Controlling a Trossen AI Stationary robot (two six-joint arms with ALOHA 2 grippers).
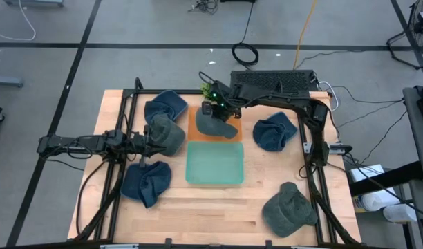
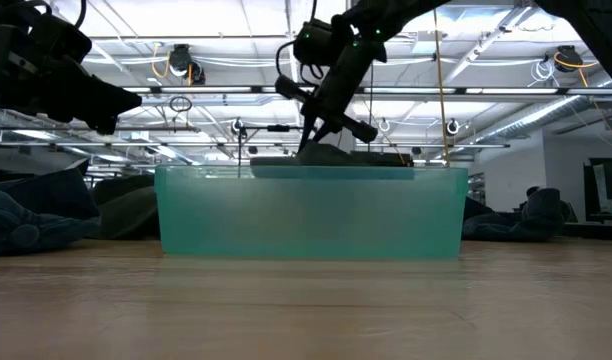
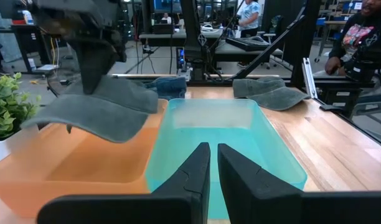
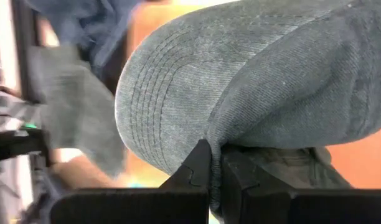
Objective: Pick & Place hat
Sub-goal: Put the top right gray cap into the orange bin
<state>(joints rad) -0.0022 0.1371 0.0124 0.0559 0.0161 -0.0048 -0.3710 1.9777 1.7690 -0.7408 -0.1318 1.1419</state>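
Observation:
A grey hat (image 1: 220, 126) hangs over the orange tray (image 1: 195, 114) at the table's far middle, with my right gripper (image 1: 215, 109) shut on it. The left wrist view shows this hat (image 3: 112, 106) under the gripper (image 3: 91, 59). A teal bin (image 1: 215, 178) stands just in front of the orange tray. At the table's left side my left gripper (image 3: 213, 158) points level toward the bins. Its fingers are shut, with nothing between them. My right gripper pinches the hat between its two fingers at a fold of cloth (image 4: 218, 140) where the stitched brim meets the crown. The fingers come slanting down from above. The hat hangs below them, brim (image 3: 53, 115) tilted outward, clear of the orange tray's floor.
Loose hats lie around the trays: blue ones at the far left (image 1: 166, 105), near left (image 1: 146, 183) and right (image 1: 274, 131), and green-grey ones at the left (image 1: 168, 135) and near right (image 1: 289, 209). A small plant (image 1: 210, 90) stands behind the orange tray. People (image 3: 358, 31) are beyond the table.

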